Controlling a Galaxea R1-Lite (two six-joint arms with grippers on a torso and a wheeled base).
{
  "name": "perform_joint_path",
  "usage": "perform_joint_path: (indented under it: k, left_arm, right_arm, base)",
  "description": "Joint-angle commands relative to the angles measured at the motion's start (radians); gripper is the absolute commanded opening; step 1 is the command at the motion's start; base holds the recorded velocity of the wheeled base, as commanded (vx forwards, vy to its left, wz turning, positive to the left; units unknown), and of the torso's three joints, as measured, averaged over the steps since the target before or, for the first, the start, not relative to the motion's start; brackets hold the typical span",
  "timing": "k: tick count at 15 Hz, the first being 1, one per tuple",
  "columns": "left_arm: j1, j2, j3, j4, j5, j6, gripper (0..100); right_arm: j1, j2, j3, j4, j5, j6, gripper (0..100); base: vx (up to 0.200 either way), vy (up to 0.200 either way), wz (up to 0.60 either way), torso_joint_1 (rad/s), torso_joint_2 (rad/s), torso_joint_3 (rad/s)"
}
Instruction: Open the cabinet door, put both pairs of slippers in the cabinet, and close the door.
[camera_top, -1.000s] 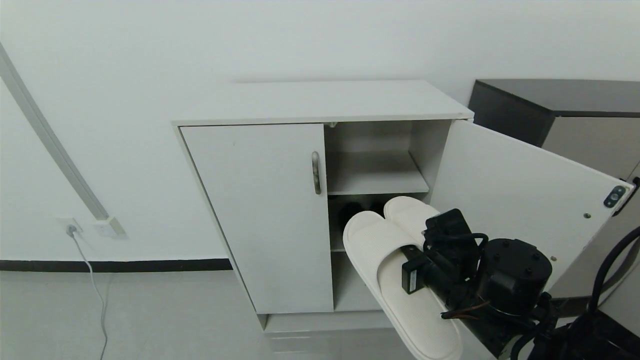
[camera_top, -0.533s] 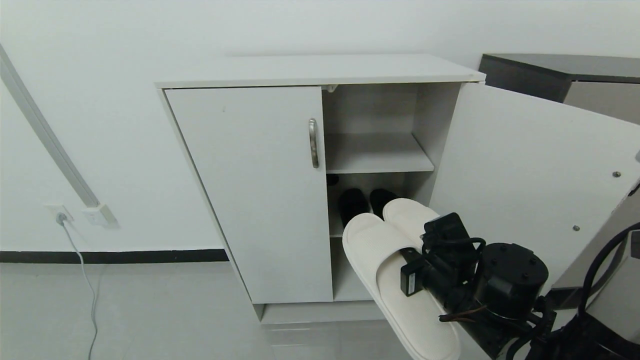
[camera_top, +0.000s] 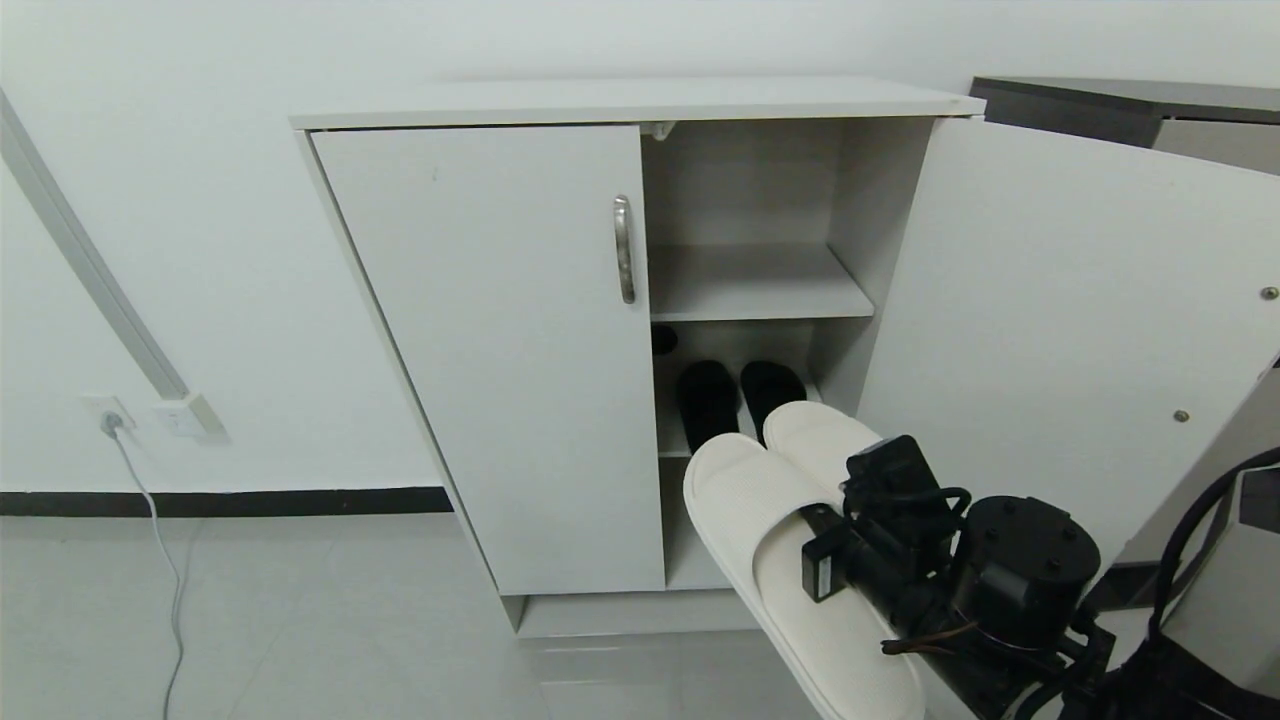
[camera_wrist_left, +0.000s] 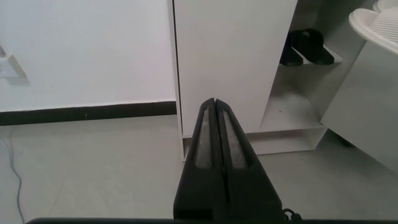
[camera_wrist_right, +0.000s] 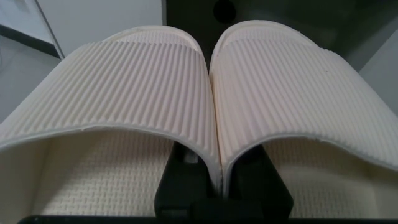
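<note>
White slippers (camera_top: 740, 490) (pressed side by side) sit clamped in the right end effector (camera_top: 815, 520), at 6 o'clock from the black slippers (camera_top: 740, 395); left end effector (camera_wrist_left: 214, 134) fully closed, empty.

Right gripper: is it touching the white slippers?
Touching. The right wrist view shows the right gripper closed on the inner side walls of both white slippers, which are pressed together between its jaws.

Head, wrists all facing cabinet (camera_top: 480, 350)
</note>
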Motion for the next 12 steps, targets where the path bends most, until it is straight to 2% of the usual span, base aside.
perform_joint_path:
  k: [1, 4, 5, 6, 7, 8, 9, 10, 12]
  left_arm:
    - [0.0, 0.0, 0.0, 0.0, 0.0, -0.001, 0]
    - [-0.001, 0.0, 0.0, -0.001, 0.0, 0.0, 0]
    - [0.0, 0.0, 0.0, -0.001, 0.0, 0.0, 0]
    - [0.0, 0.0, 0.0, -0.001, 0.0, 0.0, 0]
    - [0.0, 0.0, 0.0, 0.0, 0.0, 0.0, 0]
    - [0.0, 0.0, 0.0, 0.0, -0.001, 0.002, 0]
    - [0.0, 0.0, 0.0, 0.0, -0.001, 0.002, 0]
    - [0.0, 0.0, 0.0, 0.0, -0.001, 0.002, 0]
    - [0.0, 0.0, 0.0, 0.0, -0.001, 0.002, 0]
  right_arm:
    - [0.014, 0.004, 0.041, -0.004, 0.028, -0.032, 0]
    - [0.017, -0.002, 0.035, -0.004, 0.022, -0.039, 0]
    - [0.025, -0.008, -0.011, -0.004, -0.012, -0.039, 0]
    - [0.043, -0.008, -0.094, 0.069, -0.1, -0.026, 0]
    - [0.063, -0.021, -0.197, 0.212, -0.207, 0.027, 0]
    - [0.077, -0.03, -0.255, 0.289, -0.253, 0.06, 0]
    - [0.089, -0.048, -0.389, 0.528, -0.354, 0.132, 0]
    - [0.097, -0.067, -0.454, 0.677, -0.394, 0.176, 0]
    - [0.115, -0.148, -0.551, 0.959, -0.396, 0.257, 0]
  base:
    - [0.0, 0.0, 0.0, 0.0, 0.0, 0.0]
    - [0.0, 0.0, 0.0, 0.0, 0.0, 0.0]
    - [0.0, 0.0, 0.0, 0.0, 0.0, 0.0]
    - [0.0, 0.0, 0.0, 0.0, 0.0, 0.0]
    - [0.0, 0.0, 0.0, 0.0, 0.0, 0.0]
    - [0.0, 0.0, 0.0, 0.0, 0.0, 0.0]
    - [0.0, 0.0, 0.0, 0.0, 0.0, 0.0]
    - [0.0, 0.0, 0.0, 0.0, 0.0, 0.0]
    - [0.0, 0.0, 0.0, 0.0, 0.0, 0.0]
